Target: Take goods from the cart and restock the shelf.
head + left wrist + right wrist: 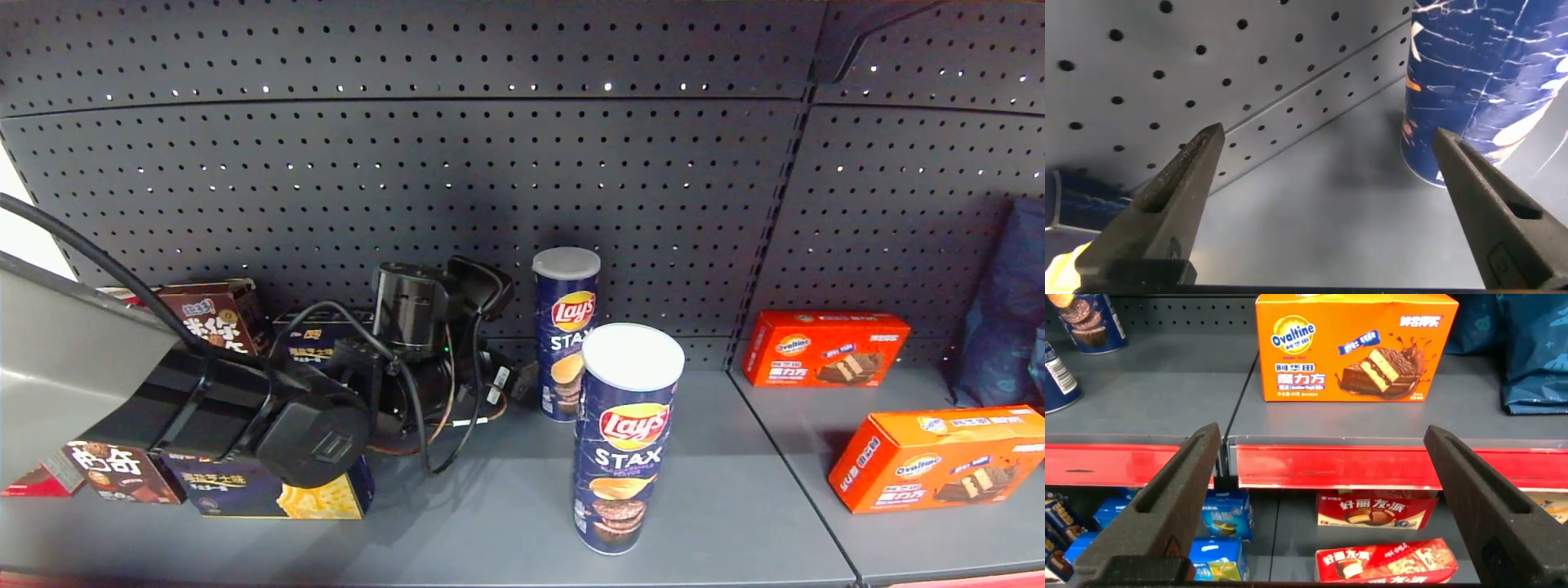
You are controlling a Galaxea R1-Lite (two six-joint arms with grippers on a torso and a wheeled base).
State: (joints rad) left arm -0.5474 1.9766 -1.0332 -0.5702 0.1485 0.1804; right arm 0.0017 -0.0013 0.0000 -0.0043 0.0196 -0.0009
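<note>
Two dark blue chips cans stand upright on the grey shelf [490, 506], one at the back [566, 335] and one nearer the front edge [627, 437]. My left arm's wrist [412, 314] lies low over the shelf just left of the back can. In the left wrist view my left gripper [1327, 139] is open with nothing between its fingers, and the blue can [1486, 82] stands just beyond one fingertip, apart from it. My right gripper [1323, 434] is open and empty in front of the shelf's red edge strip [1331, 465], below an orange wafer box [1351, 347].
Two orange boxes [824, 347] [939, 457] lie on the shelf's right section. Brown and blue boxes [216, 314] [277, 490] crowd the left end under my left arm. A perforated back panel [490, 180] closes the rear. The lower shelf holds red boxes [1376, 510] and blue packs [1225, 518].
</note>
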